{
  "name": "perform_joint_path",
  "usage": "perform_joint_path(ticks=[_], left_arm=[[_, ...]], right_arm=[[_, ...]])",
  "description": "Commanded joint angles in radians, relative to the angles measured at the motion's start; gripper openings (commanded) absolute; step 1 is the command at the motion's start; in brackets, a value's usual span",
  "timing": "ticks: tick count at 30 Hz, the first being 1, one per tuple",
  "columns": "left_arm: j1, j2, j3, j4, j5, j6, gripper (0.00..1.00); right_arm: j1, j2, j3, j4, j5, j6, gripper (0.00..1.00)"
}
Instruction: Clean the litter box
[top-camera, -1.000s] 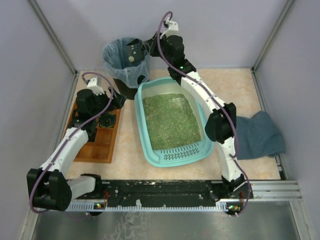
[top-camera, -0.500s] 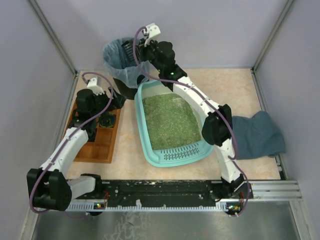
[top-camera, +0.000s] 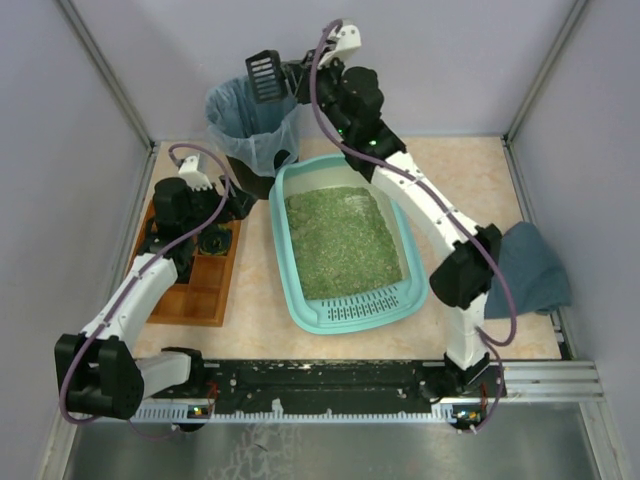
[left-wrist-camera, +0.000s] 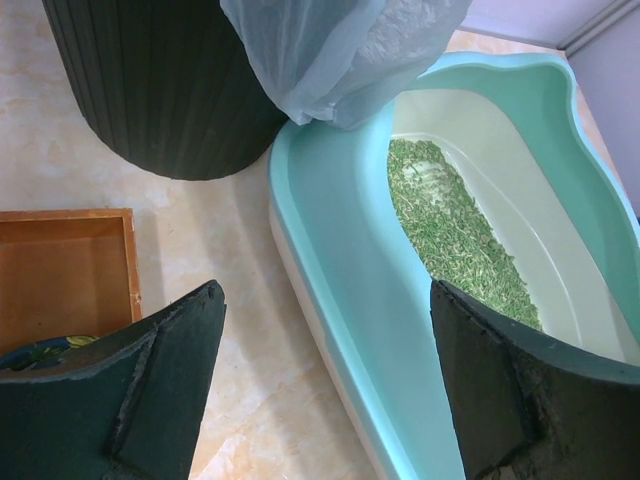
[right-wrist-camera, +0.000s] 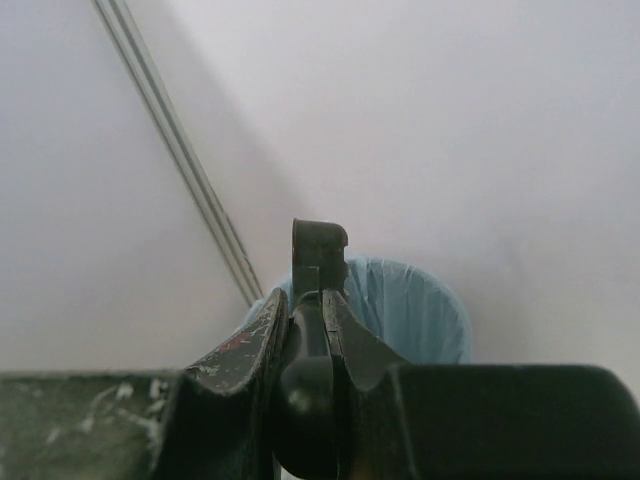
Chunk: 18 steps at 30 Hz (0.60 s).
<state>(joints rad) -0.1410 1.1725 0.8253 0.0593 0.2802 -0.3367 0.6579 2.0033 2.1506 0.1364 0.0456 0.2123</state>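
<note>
The teal litter box (top-camera: 283, 240) lies mid-table, green litter (top-camera: 340, 240) inside and its slotted lip (top-camera: 355, 310) at the near end. My right gripper (top-camera: 298, 80) is shut on the handle of a black slotted scoop (top-camera: 265, 76), held upright above the black bin (top-camera: 250, 125). In the right wrist view the scoop (right-wrist-camera: 318, 245) stands between the shut right gripper (right-wrist-camera: 310, 310), with the bin's bag (right-wrist-camera: 415, 310) behind. My left gripper (left-wrist-camera: 325, 300) is open and empty, held in the air left of the litter box, over the tray's right edge.
The black bin with a blue-grey bag (left-wrist-camera: 160, 90) stands at the box's far left corner. A brown wooden compartment tray (top-camera: 205, 290) lies left of the box, under my left arm. A dark teal cloth (top-camera: 530, 270) lies at the right. Walls enclose the table.
The right arm swung over the bin and lifted the scoop, which now stands upright above the bag's rim. The left arm stayed in place.
</note>
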Motion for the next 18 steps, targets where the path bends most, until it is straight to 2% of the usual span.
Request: perform_joint_path(ticks=[1, 7, 14, 18], left_arm=[[0.004, -0.010, 0.008, 0.041, 0.049, 0.016, 0.88], [-0.003, 0.006, 0.014, 0.042, 0.080, 0.013, 0.87], [-0.020, 0.037, 0.018, 0.043, 0.110, 0.009, 0.86], [-0.051, 0.061, 0.030, 0.030, 0.115, 0.019, 0.85]], right_arm=[[-0.007, -0.230, -0.116, -0.004, 0.041, 0.107, 0.00], [-0.010, -0.558, -0.606, 0.182, 0.082, 0.129, 0.00], [-0.019, -0.826, -0.903, 0.121, 0.178, 0.134, 0.00], [-0.023, -0.922, -1.016, 0.052, 0.245, 0.138, 0.00]])
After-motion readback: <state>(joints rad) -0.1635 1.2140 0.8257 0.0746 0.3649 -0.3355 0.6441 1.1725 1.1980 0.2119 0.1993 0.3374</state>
